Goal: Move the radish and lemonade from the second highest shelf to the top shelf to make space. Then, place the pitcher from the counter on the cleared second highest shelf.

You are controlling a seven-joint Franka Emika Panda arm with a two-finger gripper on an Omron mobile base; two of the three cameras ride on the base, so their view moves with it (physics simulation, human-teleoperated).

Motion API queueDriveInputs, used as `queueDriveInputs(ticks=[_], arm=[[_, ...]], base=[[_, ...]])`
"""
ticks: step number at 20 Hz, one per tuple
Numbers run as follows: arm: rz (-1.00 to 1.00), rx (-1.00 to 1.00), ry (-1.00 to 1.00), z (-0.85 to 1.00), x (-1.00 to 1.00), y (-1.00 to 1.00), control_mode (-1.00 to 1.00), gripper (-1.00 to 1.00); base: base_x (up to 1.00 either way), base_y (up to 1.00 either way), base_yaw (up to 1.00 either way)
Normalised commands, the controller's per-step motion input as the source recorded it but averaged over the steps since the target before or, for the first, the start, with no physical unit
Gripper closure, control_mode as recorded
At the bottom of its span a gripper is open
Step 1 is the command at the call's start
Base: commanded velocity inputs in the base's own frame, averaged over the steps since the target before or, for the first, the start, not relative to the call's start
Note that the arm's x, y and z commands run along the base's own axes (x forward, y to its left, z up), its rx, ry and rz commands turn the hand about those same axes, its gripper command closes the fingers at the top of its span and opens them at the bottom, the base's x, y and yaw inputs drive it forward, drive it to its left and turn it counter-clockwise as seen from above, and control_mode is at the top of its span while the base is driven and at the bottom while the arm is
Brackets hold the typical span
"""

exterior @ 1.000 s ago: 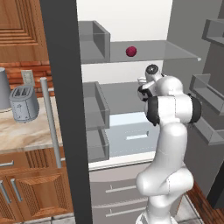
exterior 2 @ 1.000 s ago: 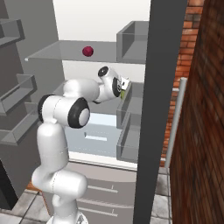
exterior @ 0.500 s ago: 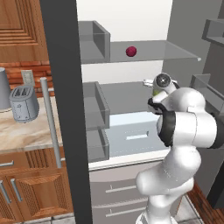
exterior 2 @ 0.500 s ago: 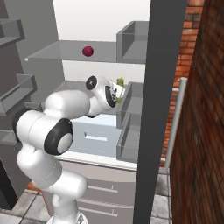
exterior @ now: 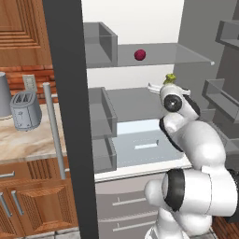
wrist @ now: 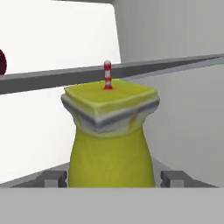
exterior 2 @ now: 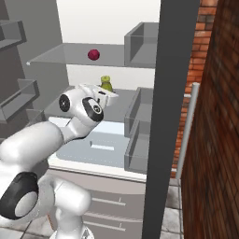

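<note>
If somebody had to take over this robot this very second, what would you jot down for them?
Claw: jaws either side of the lemonade, level with its body; whether the pads grip it I cannot tell.
Lemonade: between the jaws in the fridge; whether it is off the shelf yet I cannot tell.
Radish: already lying on the top shelf.
Done: radish moved up.
Left: lift the lemonade to the top shelf, then fetch the pitcher from the counter and stand it on the cleared shelf.
</note>
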Motion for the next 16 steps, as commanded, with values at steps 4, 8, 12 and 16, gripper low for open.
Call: queueDriveInputs(ticks=[4, 8, 12, 16], arm=[[0.00, 0.00, -0.09, 0.78, -1.00, 0.50, -1.00, 1.00], [0.00, 0.00, -0.02, 0.68, -1.00, 0.34, -1.00, 1.00], [0.00, 0.00, -0.05, 0.83, -1.00, 0.24, -1.00, 1.00], [0.00, 0.00, -0.09, 1.00, -0.77, 0.19, -1.00, 1.00]], base=[[0.00, 0.00, 0.00], [0.00, 0.00, 0.00], [0.00, 0.00, 0.00], [0.00, 0.00, 0.00]])
